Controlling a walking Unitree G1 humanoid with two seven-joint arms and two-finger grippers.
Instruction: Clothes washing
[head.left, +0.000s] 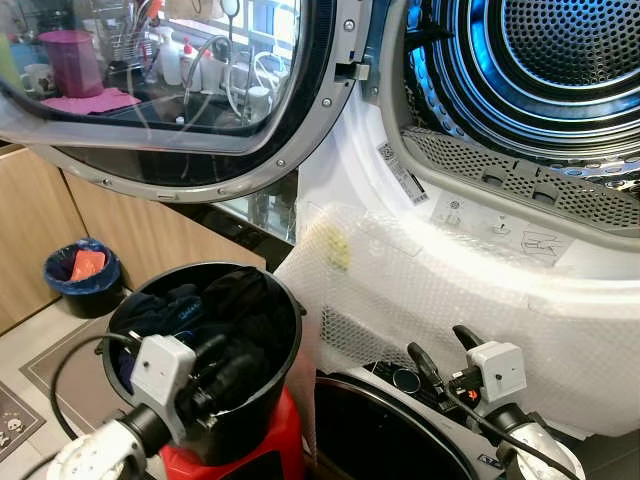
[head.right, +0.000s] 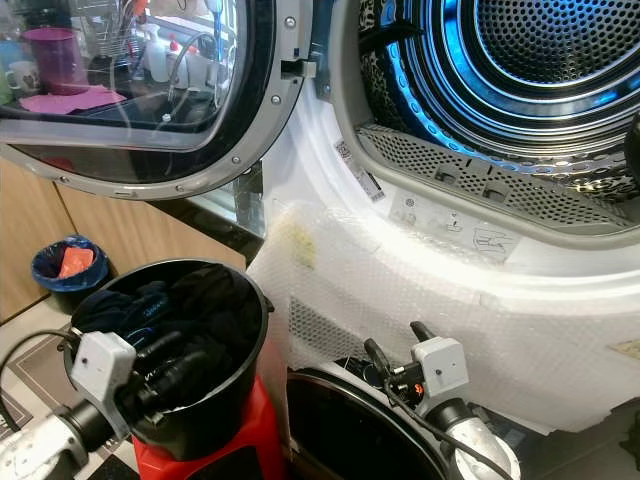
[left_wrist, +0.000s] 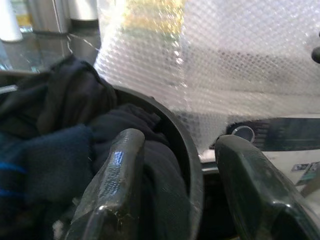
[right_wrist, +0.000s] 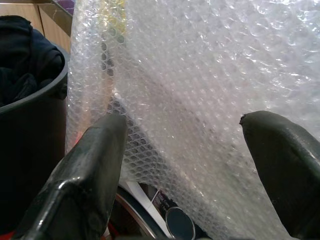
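In the left eye view, a black bucket (head.left: 262, 385) on a red stool (head.left: 275, 450) holds dark clothes (head.left: 215, 315); the drum (head.left: 560, 60) gapes above. Left wrist view: the left gripper (left_wrist: 175, 195), jaws apart, is over the clothes inside the bucket's rim. Right wrist view: the right gripper (right_wrist: 197, 165), jaws apart, faces bubble wrap (right_wrist: 210, 80).

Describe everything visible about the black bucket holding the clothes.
The black bucket is round, of smooth plastic by its look, upright on a red stool beside the bubble-wrapped machine front. Dark clothes, black and navy, fill it to the rim. The left gripper reaches in at the near rim, jaws open, both fingers over the clothes, inside the wall.
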